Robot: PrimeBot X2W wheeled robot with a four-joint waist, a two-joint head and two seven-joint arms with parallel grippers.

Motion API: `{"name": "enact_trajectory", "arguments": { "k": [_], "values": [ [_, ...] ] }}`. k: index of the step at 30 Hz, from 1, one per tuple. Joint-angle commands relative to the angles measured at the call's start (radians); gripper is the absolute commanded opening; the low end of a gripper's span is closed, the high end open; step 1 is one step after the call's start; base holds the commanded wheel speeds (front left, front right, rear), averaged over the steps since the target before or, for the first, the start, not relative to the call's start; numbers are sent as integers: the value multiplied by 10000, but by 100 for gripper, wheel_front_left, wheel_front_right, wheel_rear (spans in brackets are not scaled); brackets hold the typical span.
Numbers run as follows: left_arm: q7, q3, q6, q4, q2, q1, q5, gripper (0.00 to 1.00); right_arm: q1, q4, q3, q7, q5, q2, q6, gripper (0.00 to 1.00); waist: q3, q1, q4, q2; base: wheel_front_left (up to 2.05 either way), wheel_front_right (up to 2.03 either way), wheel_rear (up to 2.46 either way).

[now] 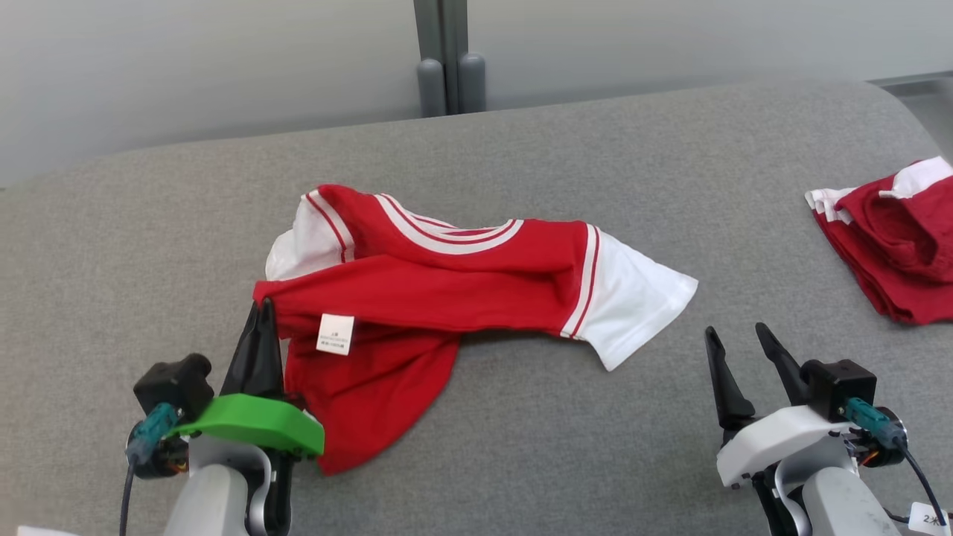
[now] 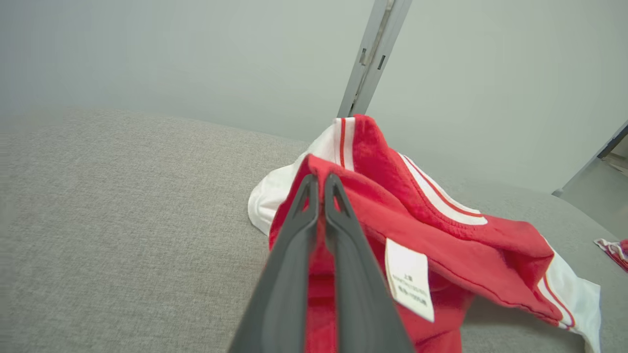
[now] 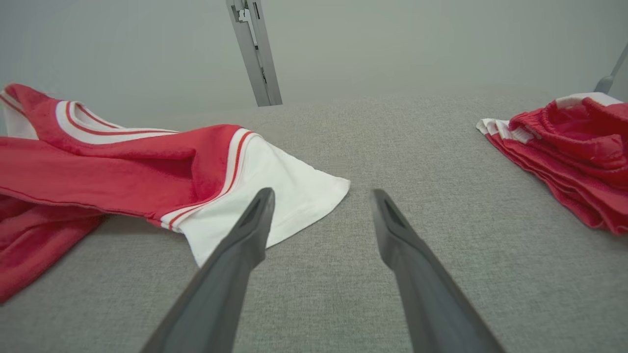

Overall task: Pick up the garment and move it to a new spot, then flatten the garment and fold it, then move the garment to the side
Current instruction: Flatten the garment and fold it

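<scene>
The garment [image 1: 447, 286] is a red shirt with white sleeves and striped trim, lying crumpled at the middle of the grey surface, a white label showing. My left gripper [image 1: 262, 307] is shut on the garment's red left edge; in the left wrist view its two fingers press together on a raised fold of the garment [image 2: 441, 235], gripper [image 2: 320, 180]. My right gripper [image 1: 735, 333] stands open above the bare surface, just right of the white sleeve [image 3: 274, 196], with nothing between its fingers [image 3: 321, 196].
A second pile of folded red and white clothes [image 1: 893, 246] lies at the far right edge of the grey padded surface [image 1: 566, 447]. A grey post [image 1: 447, 59] stands behind the far edge against a pale wall.
</scene>
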Motion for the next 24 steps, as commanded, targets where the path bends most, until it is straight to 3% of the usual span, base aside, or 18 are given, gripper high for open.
{"name": "enact_trajectory", "arguments": {
  "k": [1, 8, 9, 10, 11, 18, 24],
  "values": [
    [-3, 70, -36, -218, 47, 374, 160, 0, 188, 8, -14, -18, 47, -29, -16, 100, -189, 0, 110, 0, 0, 0, 0],
    [-3, 382, 453, -264, 49, 1723, 372, 0, 400, 67, 166, -18, 215, -29, -16, 100, -476, 0, 111, 0, 0, 0, 0],
    [-2, 343, 558, -93, 47, 1935, 378, 17, 417, 52, 180, -18, 248, -29, -16, 100, -494, 0, 129, 0, 0, 0, 0],
    [-2, 325, 684, 35, 45, 2034, 419, 91, 420, 44, 221, -18, 233, -29, -16, 100, -505, 0, 140, 0, 0, 0, 0],
    [-3, 413, 846, -14, 59, 2012, 484, 100, 425, 28, 249, -18, 185, -26, -16, 100, -498, 0, 153, 0, 0, 0, 0],
    [-3, 691, 1199, -709, 59, 2062, 1201, 100, 424, -229, 74, -18, 30, -32, -16, 100, -486, 0, 209, 0, 0, 0, 0],
    [-2, 614, 1126, -835, 50, 2284, 1379, 100, 533, -415, 45, -18, 14, -28, -16, 100, -549, 0, 230, 0, 0, 0, 0]
  ]
}}
